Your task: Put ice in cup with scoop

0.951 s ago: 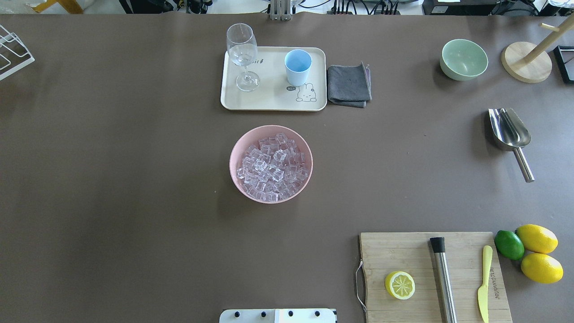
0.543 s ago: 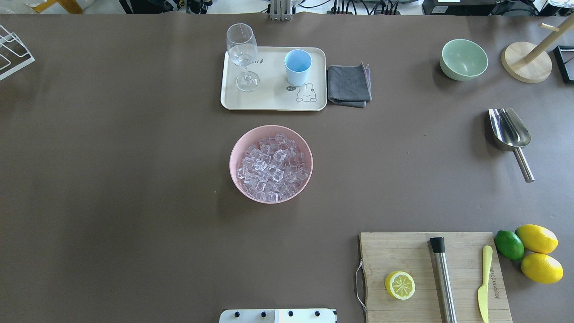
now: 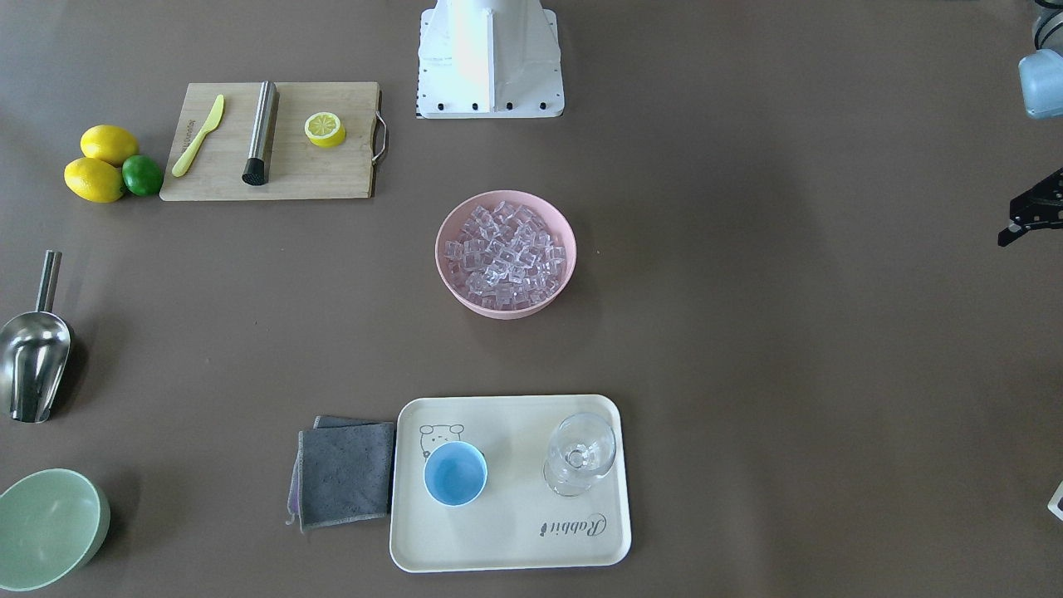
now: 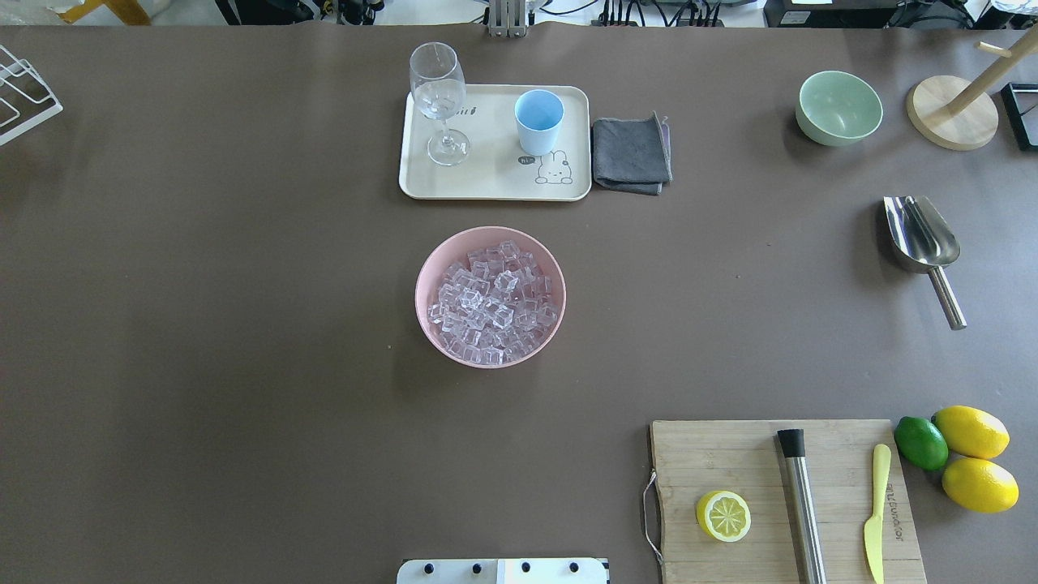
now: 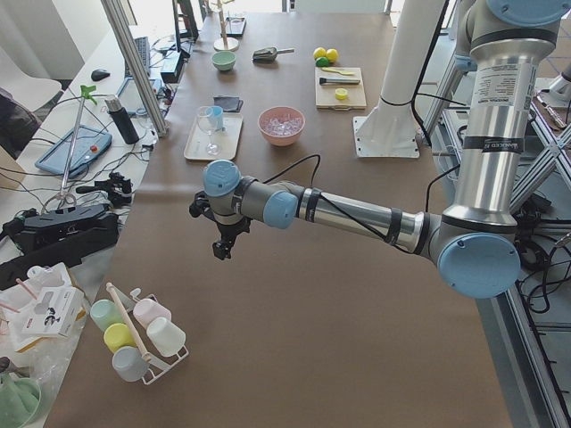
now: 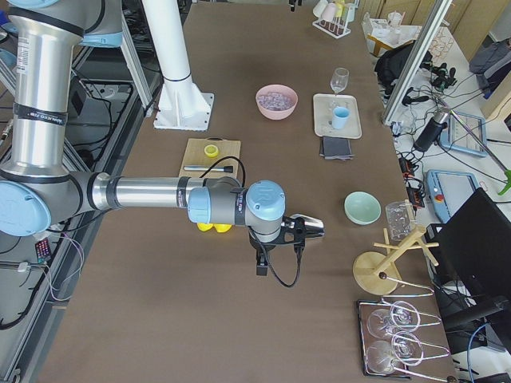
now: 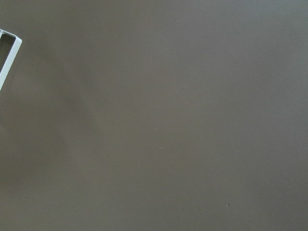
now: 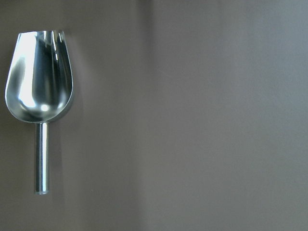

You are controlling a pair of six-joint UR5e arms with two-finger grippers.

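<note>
The ice [image 4: 491,304] fills a pink bowl [image 4: 422,284] at the table's middle. The light-blue cup [image 4: 538,120] stands upright and empty on a cream tray [image 4: 486,182] behind the bowl. The steel scoop [image 4: 920,235] lies on the table at the far right, trough away from the robot; it also shows in the right wrist view [image 8: 41,91]. My right gripper [image 6: 318,227] shows only in the exterior right view, above the table near the scoop; it is open. My left gripper [image 3: 1030,218] is far off to the left over bare table; it is open.
A wine glass [image 4: 438,89] stands on the tray beside the cup, with a grey cloth [image 4: 631,154] next to the tray. A green bowl [image 4: 838,107] and wooden mug tree [image 4: 953,122] are beyond the scoop. A cutting board [image 4: 746,462] holds a steel cylinder [image 4: 803,511], with lemons [image 4: 971,431] beside it.
</note>
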